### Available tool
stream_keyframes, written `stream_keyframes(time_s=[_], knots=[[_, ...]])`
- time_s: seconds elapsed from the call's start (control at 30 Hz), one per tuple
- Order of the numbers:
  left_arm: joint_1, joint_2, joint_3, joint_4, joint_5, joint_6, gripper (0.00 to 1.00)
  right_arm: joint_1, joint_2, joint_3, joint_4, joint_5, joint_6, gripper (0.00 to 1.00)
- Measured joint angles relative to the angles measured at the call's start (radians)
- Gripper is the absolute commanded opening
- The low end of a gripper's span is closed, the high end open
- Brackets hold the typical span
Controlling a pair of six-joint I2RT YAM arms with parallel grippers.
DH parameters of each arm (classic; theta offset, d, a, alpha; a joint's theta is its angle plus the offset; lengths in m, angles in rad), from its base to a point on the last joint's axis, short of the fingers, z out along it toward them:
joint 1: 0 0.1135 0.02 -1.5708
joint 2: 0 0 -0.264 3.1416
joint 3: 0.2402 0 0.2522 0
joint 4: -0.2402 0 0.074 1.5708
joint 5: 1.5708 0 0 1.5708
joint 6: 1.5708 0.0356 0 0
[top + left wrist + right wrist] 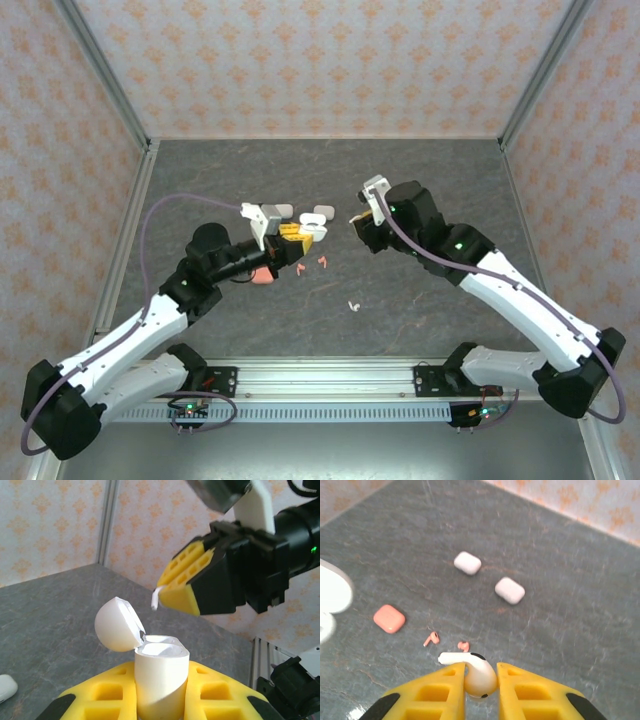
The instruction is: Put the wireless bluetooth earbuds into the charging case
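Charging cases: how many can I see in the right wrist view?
4. The left white case and the right white case lie closed on the table, the pink case lies nearer, and the open white case is at the left edge. Others may be hidden.

Around the middle of the tabletop, you had: open case in left gripper, held earbud in right gripper to its right; two shut cases behind them; third case left of two loose earbuds; lone earbud nearer the near edge.
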Motion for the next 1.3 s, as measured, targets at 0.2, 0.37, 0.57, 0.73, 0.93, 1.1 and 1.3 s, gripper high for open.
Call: stream_keyframes(time_s=[0.2, 0.37, 0.57, 0.73, 0.93, 1.1, 1.3], knots=[[0.000, 0.043, 0.022, 0.000, 0.048, 0.010, 0.00, 0.037, -0.007, 0.050, 0.001, -0.034, -0.109, 0.20], [0.000, 0.081, 0.026, 0.000, 0.078, 0.019, 0.00, 0.090, 0.016, 0.076, 0.001, -0.045, -0.176, 0.20], [0.000, 0.102, 0.041, 0.000, 0.103, 0.023, 0.00, 0.097, 0.047, 0.095, 0.003, -0.067, -0.206, 0.20], [0.000, 0.110, 0.044, 0.000, 0.116, 0.022, 0.00, 0.097, 0.078, 0.102, 0.013, -0.096, -0.213, 0.20], [-0.002, 0.122, 0.044, -0.001, 0.121, 0.022, 0.00, 0.097, 0.097, 0.102, 0.022, -0.138, -0.212, 0.20], [-0.007, 0.129, 0.045, 0.000, 0.124, 0.022, 0.00, 0.097, 0.097, 0.102, 0.024, -0.173, -0.213, 0.20], [-0.007, 0.132, 0.046, 0.000, 0.123, 0.022, 0.00, 0.096, 0.098, 0.102, 0.024, -0.188, -0.214, 0.20]])
